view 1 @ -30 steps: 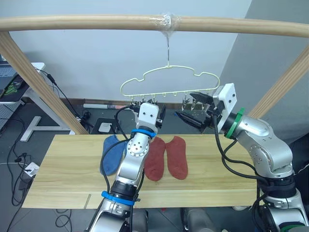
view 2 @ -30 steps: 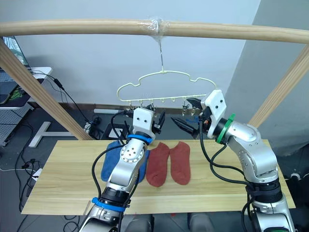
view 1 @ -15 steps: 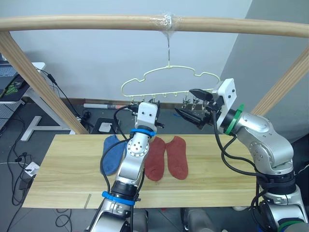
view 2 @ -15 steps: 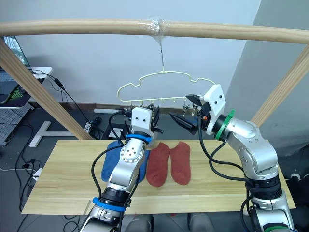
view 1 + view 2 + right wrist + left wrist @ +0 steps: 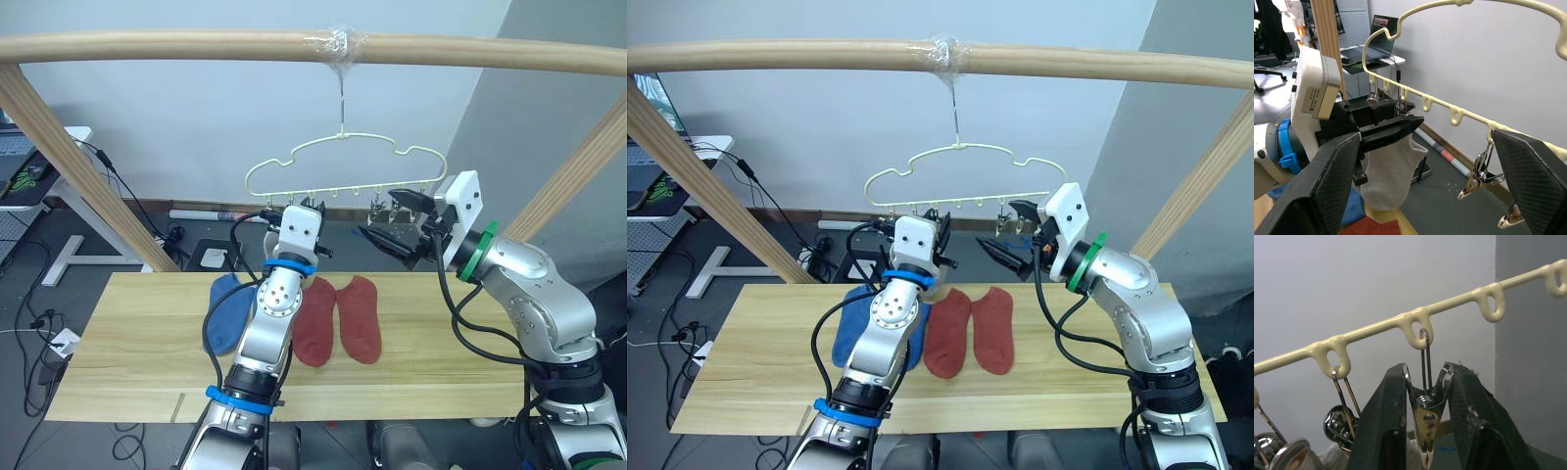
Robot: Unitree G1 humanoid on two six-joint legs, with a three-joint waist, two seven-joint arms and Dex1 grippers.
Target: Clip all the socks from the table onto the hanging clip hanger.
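The clip hanger [image 5: 343,157] hangs from the wooden pole with metal clips [image 5: 392,208] along its lower bar. My left gripper [image 5: 1425,373] is raised to that bar, its fingers [image 5: 1386,421] pressed on both sides of one metal clip [image 5: 1425,428]. A light grey sock [image 5: 1393,171] dangles just under the left gripper [image 5: 1393,128]; what holds it is hidden. My right gripper [image 5: 380,215] hovers open near the right-hand clips, holding nothing. On the table [image 5: 127,343] lie two blue socks [image 5: 230,311], partly behind my left arm, and two rust-red socks [image 5: 315,328] [image 5: 359,315].
A round wooden pole frame [image 5: 196,47] spans overhead with slanted legs [image 5: 78,166] at both table ends. The table's right end [image 5: 451,343] is bare wood. A desk and cables stand on the floor behind at the left [image 5: 59,225].
My right gripper stayed in about the same place. The left gripper stays at the same clip.
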